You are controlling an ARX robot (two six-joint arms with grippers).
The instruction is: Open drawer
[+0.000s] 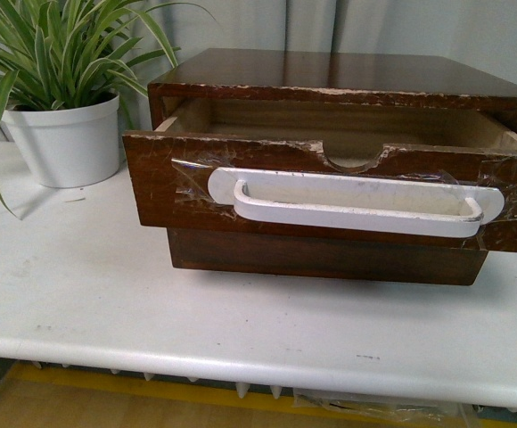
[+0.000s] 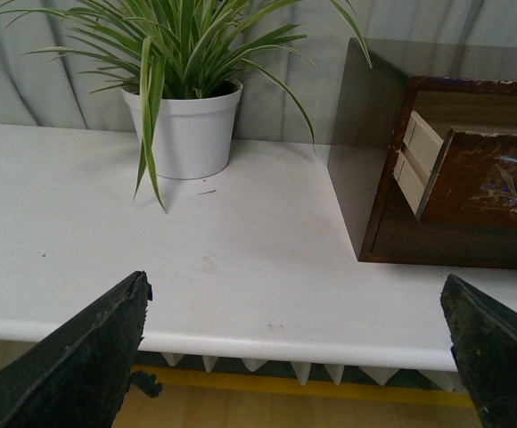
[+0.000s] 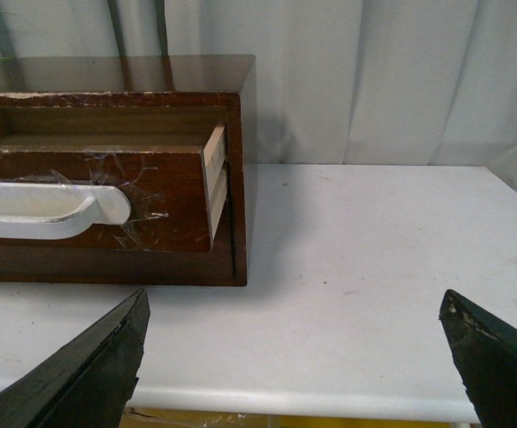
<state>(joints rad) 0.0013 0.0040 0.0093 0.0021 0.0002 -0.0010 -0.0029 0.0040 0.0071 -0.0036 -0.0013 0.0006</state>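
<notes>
The drawer (image 1: 330,192) sits on the white tabletop (image 1: 151,303), inside its dark wooden cabinet (image 1: 348,76), and already juts forward so the pale interior shows behind the notched front. Its white handle (image 1: 356,203) is taped across the face. To do this step well, I judge any further pull should run straight out along the slides, gripping the handle near its middle so the tape does not peel. The left gripper (image 2: 294,357) and right gripper (image 3: 294,357) both hang with jaws spread wide, empty, near the tabletop's front edge, short of the drawer. A potted plant (image 1: 62,89) stands beside the cabinet.
</notes>
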